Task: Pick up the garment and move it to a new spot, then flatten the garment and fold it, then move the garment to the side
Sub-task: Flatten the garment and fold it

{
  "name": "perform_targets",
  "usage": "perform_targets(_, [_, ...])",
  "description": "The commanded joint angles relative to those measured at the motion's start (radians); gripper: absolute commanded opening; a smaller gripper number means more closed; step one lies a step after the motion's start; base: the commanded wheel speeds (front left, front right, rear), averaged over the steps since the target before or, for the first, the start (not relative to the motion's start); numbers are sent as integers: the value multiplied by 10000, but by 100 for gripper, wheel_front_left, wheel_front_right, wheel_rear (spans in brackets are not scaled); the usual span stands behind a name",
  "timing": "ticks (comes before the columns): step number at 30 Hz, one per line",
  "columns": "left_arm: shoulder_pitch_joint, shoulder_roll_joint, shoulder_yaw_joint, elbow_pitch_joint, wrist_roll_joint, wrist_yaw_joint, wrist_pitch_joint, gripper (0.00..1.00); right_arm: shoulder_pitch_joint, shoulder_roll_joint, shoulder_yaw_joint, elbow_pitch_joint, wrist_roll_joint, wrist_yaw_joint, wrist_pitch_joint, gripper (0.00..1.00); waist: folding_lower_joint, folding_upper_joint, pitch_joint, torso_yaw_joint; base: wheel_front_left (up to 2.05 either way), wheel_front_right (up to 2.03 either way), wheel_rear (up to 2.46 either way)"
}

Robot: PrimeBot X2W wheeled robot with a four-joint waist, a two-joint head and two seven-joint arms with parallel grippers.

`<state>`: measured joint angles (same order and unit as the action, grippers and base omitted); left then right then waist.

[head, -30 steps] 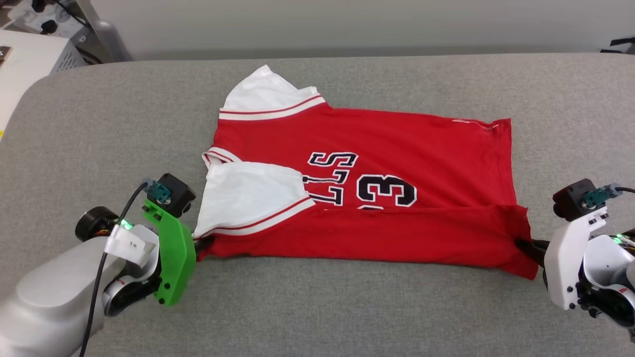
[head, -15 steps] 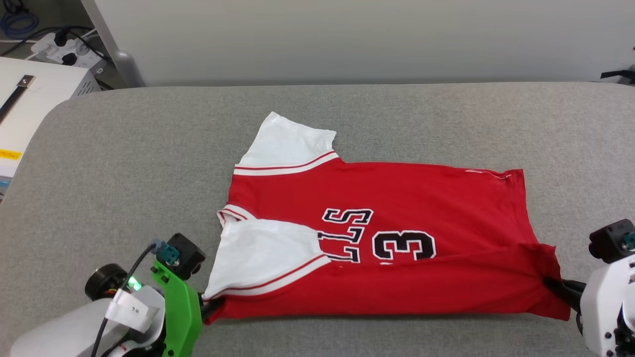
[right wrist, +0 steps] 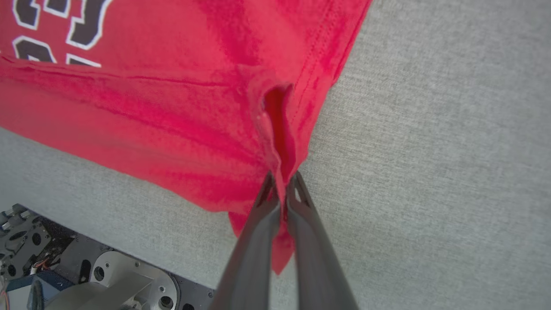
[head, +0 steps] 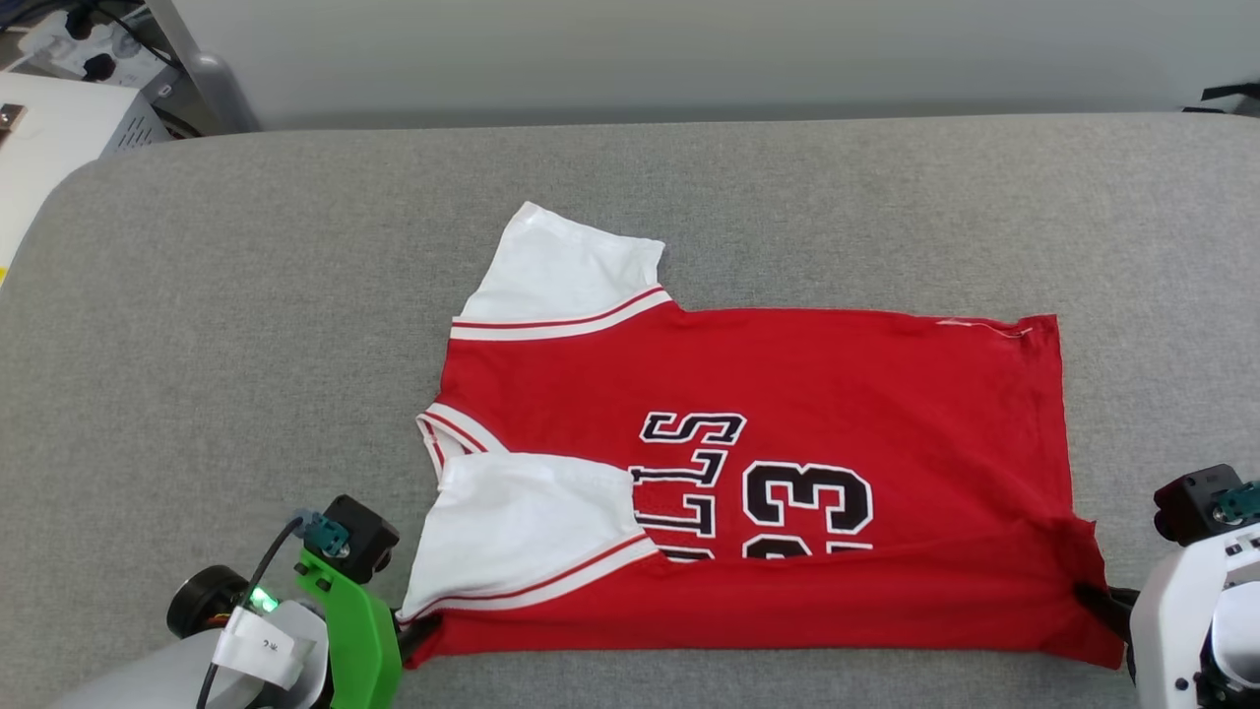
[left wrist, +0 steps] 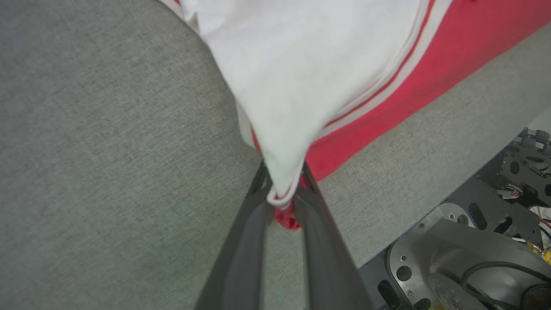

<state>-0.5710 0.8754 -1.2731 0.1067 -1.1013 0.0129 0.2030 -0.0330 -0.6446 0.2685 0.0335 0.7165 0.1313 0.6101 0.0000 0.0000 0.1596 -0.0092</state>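
Note:
The garment (head: pixel 787 394), a red jersey T-shirt with white sleeves and black "23" lettering, lies across the grey table with its collar end to the left. Its near edge is folded up over the chest, partly covering the lettering. My left gripper (head: pixel 409 630) is shut on the near white sleeve corner, seen close up in the left wrist view, where the gripper (left wrist: pixel 282 189) pinches white and red cloth (left wrist: pixel 301 64). My right gripper (head: pixel 1098 603) is shut on the near hem corner; in the right wrist view the gripper (right wrist: pixel 282 185) clamps a red fold (right wrist: pixel 172 107).
The grey padded table (head: pixel 246 295) stretches wide around the shirt. A white equipment box (head: pixel 49 128) with cables sits beyond the far left corner. A pale wall runs behind. The robot's metal base (left wrist: pixel 465 258) shows below the table's near edge.
The head camera has shifted. Both grippers have drawn the folded near edge back toward the table's near side, so more of the "23" and lettering now shows.

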Motion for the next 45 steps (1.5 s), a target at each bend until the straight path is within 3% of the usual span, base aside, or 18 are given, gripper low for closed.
perform_targets(1, [162,-113,54,217,-70,-16,-73,0,-253,129,13,243,-113,-6,-97,0,0,0,168,-13,0,0,0])
perform_targets(4, [175,-351,50,616,-82,-109,-125,0,-387,336,198,785,-299,-6,-272,0,0,0,219,22,0,0,0])
perform_targets(5, [197,-436,44,741,-78,-149,-108,19,-415,390,275,975,-358,-6,-406,0,0,0,206,44,0,0,0])
perform_targets(6, [217,-493,41,825,-81,-170,-106,100,-430,426,315,1114,-403,-6,-522,36,0,0,175,63,0,0,0])
perform_targets(7, [234,-545,60,897,-77,-159,-192,100,-422,463,360,1223,-425,-6,-659,100,0,0,118,88,0,0,0])
perform_targets(17, [-104,-11,820,618,155,-48,-1560,100,-306,938,-647,455,-1427,-6,-3384,100,0,0,-495,236,0,0,0])
perform_targets(22, [-814,243,1370,375,422,173,-1989,100,-285,1791,-1556,-242,-2410,-6,-4574,100,0,0,-490,168,0,0,0])
perform_targets(27, [-1785,-2,1940,640,851,421,-2554,100,-259,2828,-2302,-1061,-3361,-6,-5484,100,0,0,-202,-38,0,0,0])
perform_targets(32, [-2875,-352,2196,1205,1233,217,-2602,100,-337,3689,-2631,-1927,-4025,-6,-5942,100,0,0,438,-465,0,0,0])
perform_targets(39, [-4674,-699,2424,2489,1056,-582,-1360,100,-692,4237,-2301,-2578,-4453,-6,-6061,100,0,0,1767,-1191,0,0,0])
perform_targets(45, [-6093,-946,2184,3440,139,-1238,1397,100,-1212,4398,-1959,-2489,-4478,-6,-6267,100,0,0,2756,-1766,0,0,0])
